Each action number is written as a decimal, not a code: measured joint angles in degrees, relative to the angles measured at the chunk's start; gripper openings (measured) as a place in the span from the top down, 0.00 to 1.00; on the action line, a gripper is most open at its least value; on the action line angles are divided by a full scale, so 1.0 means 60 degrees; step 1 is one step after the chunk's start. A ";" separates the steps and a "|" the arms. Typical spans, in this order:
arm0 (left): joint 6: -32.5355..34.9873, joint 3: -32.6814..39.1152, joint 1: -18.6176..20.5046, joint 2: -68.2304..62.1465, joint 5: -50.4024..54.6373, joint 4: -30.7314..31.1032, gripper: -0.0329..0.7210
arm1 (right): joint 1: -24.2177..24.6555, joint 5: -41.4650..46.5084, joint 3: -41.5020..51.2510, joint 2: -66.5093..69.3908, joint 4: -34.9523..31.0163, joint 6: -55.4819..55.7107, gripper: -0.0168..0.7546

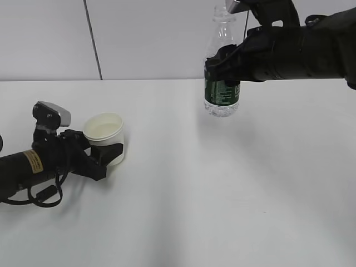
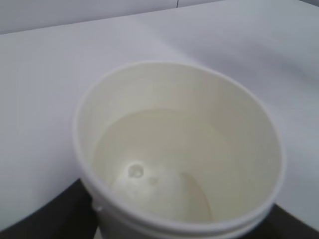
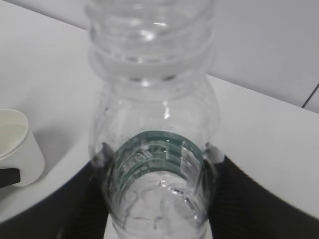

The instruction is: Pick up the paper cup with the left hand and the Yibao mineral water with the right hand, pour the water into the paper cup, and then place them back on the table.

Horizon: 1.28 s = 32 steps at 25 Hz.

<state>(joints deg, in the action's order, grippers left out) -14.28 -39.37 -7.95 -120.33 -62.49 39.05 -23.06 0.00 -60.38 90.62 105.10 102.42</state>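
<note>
My right hand [image 1: 222, 67] is clamped on the bottle [image 1: 221, 89] at the green label, upper right of frame, held upright and clear above the table [image 1: 222, 194]. Looks nearly empty, so light; thin plastic, will dent if squeezed, label band is the stiffest spot. My left hand [image 1: 108, 156] has its jaws around the paper cup [image 1: 105, 136] at lower left, near its base, cup on or just off the table, can't tell. Cup holds water w/ small bubbles; soft wall, keep grip gentle and level.
</note>
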 joint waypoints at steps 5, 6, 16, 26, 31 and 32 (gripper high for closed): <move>0.0069 0.0000 0.0000 -0.0233 -0.0164 -0.0027 0.38 | 0.0000 0.0000 0.0000 0.0000 0.0000 0.0000 0.43; 0.0073 0.0000 0.0000 -0.0279 -0.0225 -0.0027 0.38 | 0.0000 0.0000 0.0000 0.0000 0.0000 0.0000 0.43; 0.0373 -0.0049 0.0000 -0.0448 -0.0473 0.0002 0.30 | 0.0000 0.0000 0.0000 0.0000 0.0000 0.0000 0.43; 0.0390 -0.0049 0.0000 -0.0448 -0.0473 0.0361 0.26 | 0.0000 0.0000 0.0000 0.0000 0.0000 0.0000 0.43; 0.0390 -0.0049 0.0102 -0.0353 -0.0434 0.0638 0.26 | 0.0000 0.0000 0.0000 0.0000 0.0000 0.0151 0.43; 0.0390 -0.0049 0.0155 -0.0288 -0.0433 0.0693 0.26 | 0.0000 0.0000 0.0000 0.0000 0.0000 0.0164 0.43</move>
<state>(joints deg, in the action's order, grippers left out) -11.94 -39.66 -7.02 -122.05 -65.09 43.20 -23.06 0.00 -60.38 90.62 105.10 103.40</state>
